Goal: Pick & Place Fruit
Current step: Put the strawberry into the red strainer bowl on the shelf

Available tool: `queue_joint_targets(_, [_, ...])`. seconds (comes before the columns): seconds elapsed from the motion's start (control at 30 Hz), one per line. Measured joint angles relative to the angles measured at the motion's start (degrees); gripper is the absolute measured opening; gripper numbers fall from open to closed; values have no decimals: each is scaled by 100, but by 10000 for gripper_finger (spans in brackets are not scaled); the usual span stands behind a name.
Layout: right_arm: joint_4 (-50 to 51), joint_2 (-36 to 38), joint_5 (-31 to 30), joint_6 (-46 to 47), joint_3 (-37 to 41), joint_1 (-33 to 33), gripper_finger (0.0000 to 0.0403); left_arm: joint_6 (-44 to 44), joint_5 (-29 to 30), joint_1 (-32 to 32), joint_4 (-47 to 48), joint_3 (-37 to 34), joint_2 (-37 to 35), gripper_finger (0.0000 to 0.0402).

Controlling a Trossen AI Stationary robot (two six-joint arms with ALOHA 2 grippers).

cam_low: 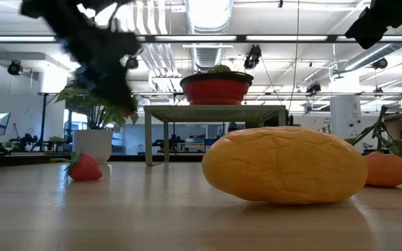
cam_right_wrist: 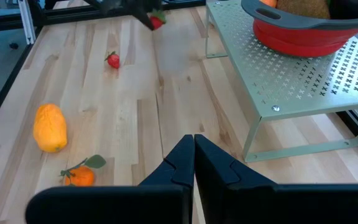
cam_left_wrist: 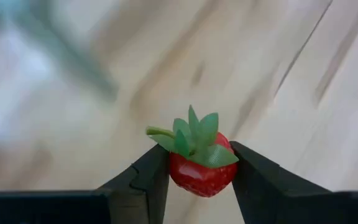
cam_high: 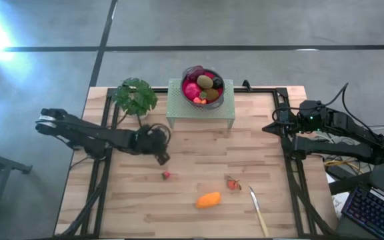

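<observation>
My left gripper [cam_left_wrist: 199,168] is shut on a small red strawberry [cam_left_wrist: 202,175] with a green leafy cap, above the table's left middle [cam_high: 163,158]. A second strawberry [cam_high: 167,175] lies on the wood just nearer. An orange oval fruit [cam_high: 208,199] and a small orange with leaves [cam_high: 233,183] rest on the table near the front. A red bowl [cam_high: 203,85] filled with several fruits stands on a pale green perforated stand [cam_high: 179,107] at the far middle. My right gripper [cam_right_wrist: 194,146] hangs shut and empty at the table's right side. My left gripper pinches the strawberry's red body [cam_left_wrist: 178,175] between its two fingertips, one on each side. The leafy cap [cam_left_wrist: 194,137] sticks out past the fingers. The fingers slant down from the table's left, and the berry is lifted clear of the table [cam_right_wrist: 157,22].
A leafy potted plant [cam_high: 135,97] stands at the far left beside the stand. A slim pale utensil [cam_high: 259,211] lies near the front right. Bare wood stretches between the stand and the loose fruit.
</observation>
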State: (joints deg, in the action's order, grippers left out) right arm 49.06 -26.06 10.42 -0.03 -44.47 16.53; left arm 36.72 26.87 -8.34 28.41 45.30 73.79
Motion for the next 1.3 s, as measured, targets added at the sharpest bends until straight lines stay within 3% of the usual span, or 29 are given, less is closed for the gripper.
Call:
queue_joint_targets(0.2, [1, 0, -1, 0, 0, -2, 8, -1607, 122, 536, -1653, 534, -93, 166])
queue_joint_targets(0.43, [1, 0, 1, 0, 0, -1, 8, -2761, -19, 1405, -2178, 1337, -95, 154])
queue_joint_targets(0.9, [1, 0, -1, 0, 0, -2, 8, -3428, -2414, 3580, -3037, 1720, 337, 157])
queue_joint_targets(1.3, [1, 0, 1, 0, 0, -2, 8, -3972, -2492, 3897, -3358, 1720, 772, 158])
